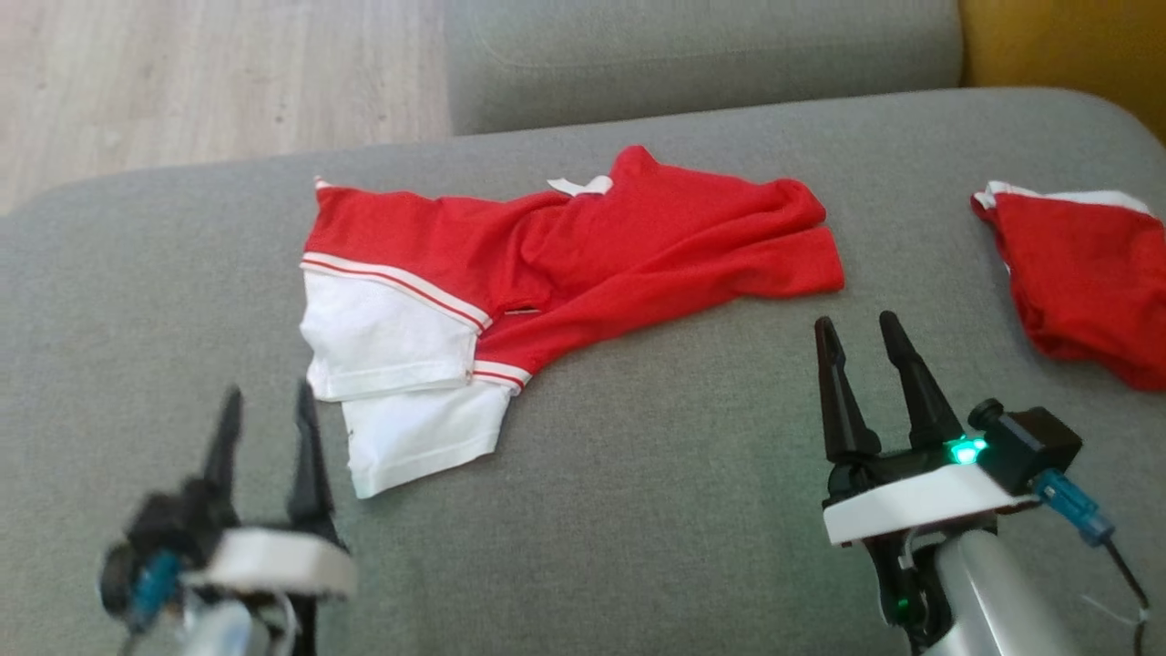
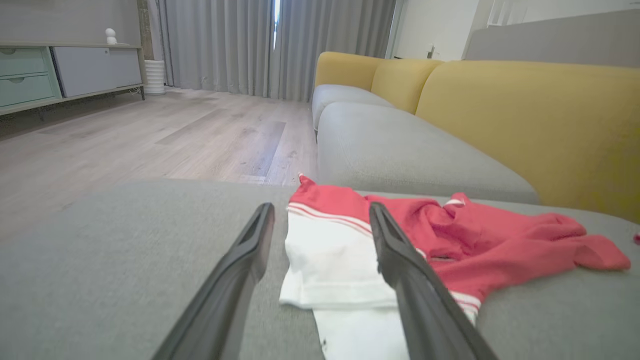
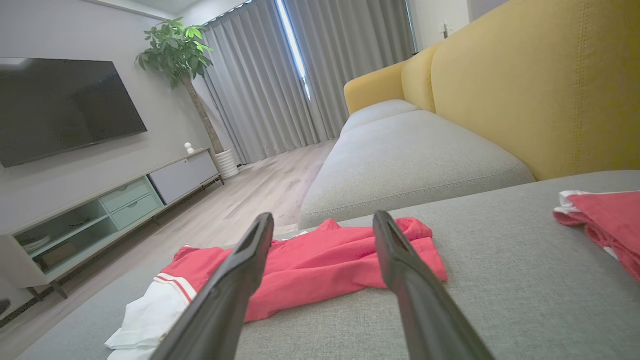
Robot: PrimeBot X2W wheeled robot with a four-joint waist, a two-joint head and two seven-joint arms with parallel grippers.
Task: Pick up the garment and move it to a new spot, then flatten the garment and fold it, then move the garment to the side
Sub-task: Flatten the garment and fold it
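The left hand [image 1: 269, 394] sat lowest in the head view, blurred, its two dark fingers spread wide with nothing between them. Their tips stood just short of the white end of the garment [image 1: 565, 264]. In the left wrist view that white panel lay straight ahead past the open fingers. The right hand [image 1: 856, 321] was equally wide and empty, hovering near the red end without touching it.

The garment lay on the grey sofa cushion [image 1: 638, 510], roughly in the middle. Its white part was doubled over itself at the robot's left, and its red part was bunched and twisted towards the right. A second red garment [image 1: 1084, 273] rested well apart at the far right of the cushion.

By my reading, the garment was down and the flattening step was in hand. The next move would call for the left hand alone to close on the white end, while the right stayed open. It would then adjust the cloth there briefly and let go.
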